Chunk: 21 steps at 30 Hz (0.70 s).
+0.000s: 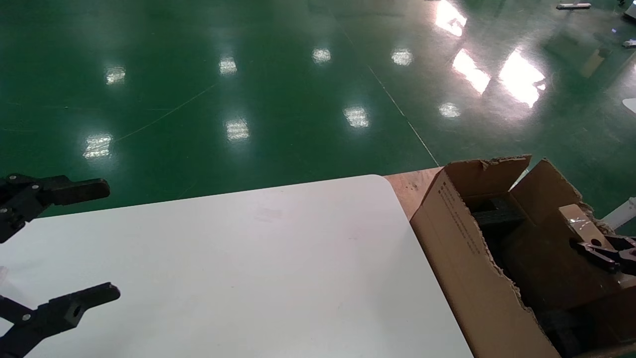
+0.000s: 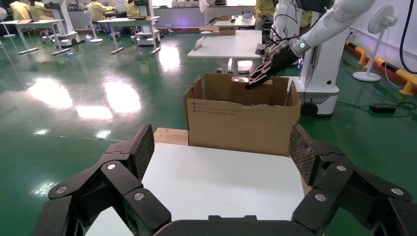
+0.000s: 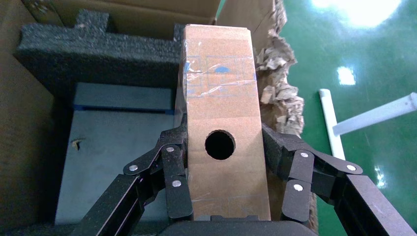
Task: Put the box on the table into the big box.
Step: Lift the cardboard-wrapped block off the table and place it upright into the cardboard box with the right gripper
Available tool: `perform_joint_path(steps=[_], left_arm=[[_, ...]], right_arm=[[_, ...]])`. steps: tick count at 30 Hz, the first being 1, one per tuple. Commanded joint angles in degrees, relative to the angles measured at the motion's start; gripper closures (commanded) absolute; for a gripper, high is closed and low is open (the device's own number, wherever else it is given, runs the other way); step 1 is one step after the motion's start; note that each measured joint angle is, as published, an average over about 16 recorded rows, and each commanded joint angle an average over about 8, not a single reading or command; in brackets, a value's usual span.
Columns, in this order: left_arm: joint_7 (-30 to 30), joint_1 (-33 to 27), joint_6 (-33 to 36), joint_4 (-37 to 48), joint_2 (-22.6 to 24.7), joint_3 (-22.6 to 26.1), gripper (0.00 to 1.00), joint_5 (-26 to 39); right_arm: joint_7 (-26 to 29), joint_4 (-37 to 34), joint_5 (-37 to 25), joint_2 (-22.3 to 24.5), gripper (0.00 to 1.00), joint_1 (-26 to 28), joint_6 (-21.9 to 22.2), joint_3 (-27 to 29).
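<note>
Right gripper [image 3: 221, 191] clamps box [image 3: 221, 113] inside big box [image 1: 467, 258].

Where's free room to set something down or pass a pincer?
Free: the white rounded-corner table, bare from the open left pincer across to the large torn brown cardboard carton. Crowded: inside the carton, black foam blocks and the right pincer clamping the small holed brown cardboard box.

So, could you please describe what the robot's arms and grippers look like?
Both the left gripper and right gripper are matte black, built of jointed links with silver rivets. The fingers carry dark, finely dimpled pads. The right arm is glossy white.
</note>
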Motion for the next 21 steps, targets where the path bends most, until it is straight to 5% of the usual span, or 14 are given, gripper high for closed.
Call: perform_joint_path(steps=[1, 8, 16, 21], left_arm=[[0.0, 0.0, 0.0, 0.0, 0.0, 0.0, 0.00, 0.0], [0.0, 0.0, 0.0, 0.0, 0.0, 0.0, 0.00, 0.0], [0.0, 0.0, 0.0, 0.0, 0.0, 0.0, 0.00, 0.0], [0.0, 0.0, 0.0, 0.0, 0.0, 0.0, 0.00, 0.0]], right_arm=[[0.1, 0.3, 0.0, 0.0, 1.00, -0.7, 0.4, 0.4], [0.9, 2.2, 0.0, -0.2, 0.97, -2.5, 1.5, 1.3], [1.6, 4.8, -0.1, -0.2, 0.06, -3.2, 3.3, 1.3], [1.9, 5.4, -0.2, -0.3, 0.00, -3.4, 3.9, 1.4]])
